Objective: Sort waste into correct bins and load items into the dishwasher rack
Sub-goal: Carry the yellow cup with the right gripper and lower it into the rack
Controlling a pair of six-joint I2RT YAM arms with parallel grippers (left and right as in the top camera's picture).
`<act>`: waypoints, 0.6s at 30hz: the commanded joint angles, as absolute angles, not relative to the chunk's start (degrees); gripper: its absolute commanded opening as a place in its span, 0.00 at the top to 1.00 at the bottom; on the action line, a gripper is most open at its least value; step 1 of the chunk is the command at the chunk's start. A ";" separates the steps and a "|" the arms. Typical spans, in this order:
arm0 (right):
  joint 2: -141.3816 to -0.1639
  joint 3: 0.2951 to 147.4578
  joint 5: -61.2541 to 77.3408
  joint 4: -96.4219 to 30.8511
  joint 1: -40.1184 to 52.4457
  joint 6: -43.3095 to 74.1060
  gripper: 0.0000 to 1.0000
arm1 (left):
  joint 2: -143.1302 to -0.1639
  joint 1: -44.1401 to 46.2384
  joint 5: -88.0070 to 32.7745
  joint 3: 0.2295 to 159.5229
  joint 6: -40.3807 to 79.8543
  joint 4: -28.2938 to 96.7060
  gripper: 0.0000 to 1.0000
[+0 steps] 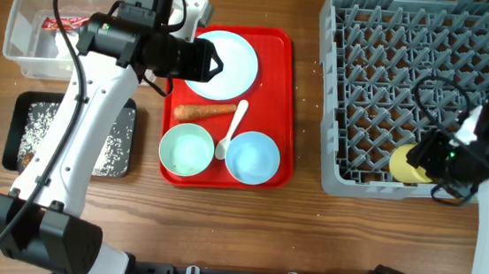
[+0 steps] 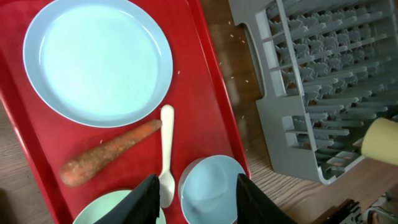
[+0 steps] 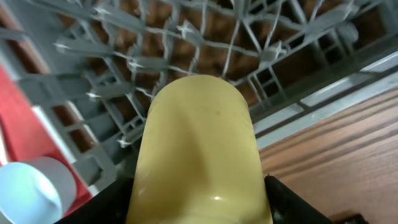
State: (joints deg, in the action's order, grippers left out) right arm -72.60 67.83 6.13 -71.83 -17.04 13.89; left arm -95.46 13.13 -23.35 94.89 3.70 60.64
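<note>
Bright, even light from above falls on the bench (image 1: 219, 223), leaving only faint, soft shadows beside the rack (image 1: 408, 89). A pale sheen washes out the plate (image 2: 93, 56), and a small highlight sits on the yellow cup (image 3: 199, 143), close and slightly soft. The fingers (image 2: 146, 199) of the left claw (image 2: 198, 200) show as dark blurs, and rack bars bow near the frame edge.

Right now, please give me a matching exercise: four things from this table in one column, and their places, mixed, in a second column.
Things:
1. carrot
2. yellow cup
3. red wrapper
4. rice grains

Places:
A. in the black tray
B. on the red tray
C. held in the right tool
D. in the clear tub

Pairs: 1-B, 2-C, 3-D, 4-A.
</note>
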 commanded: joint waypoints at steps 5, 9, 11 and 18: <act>-78.46 68.90 5.15 -68.73 -12.99 15.27 0.52 | -95.57 13.23 -20.27 94.83 3.40 60.71 0.59; -78.54 68.90 5.02 -65.98 -11.42 15.66 0.52 | -95.57 13.23 -20.25 94.83 3.40 60.71 0.58; -78.54 68.90 3.36 -64.71 -11.42 15.66 0.52 | -95.57 13.23 -20.25 94.83 3.40 60.71 0.58; -78.56 68.88 2.61 -61.73 -11.42 14.94 0.52 | -95.57 13.23 -20.27 94.83 3.42 60.73 0.57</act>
State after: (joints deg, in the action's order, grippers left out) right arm -78.24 68.40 3.51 -62.00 -11.55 14.98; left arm -95.46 13.13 -20.82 94.89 3.70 60.66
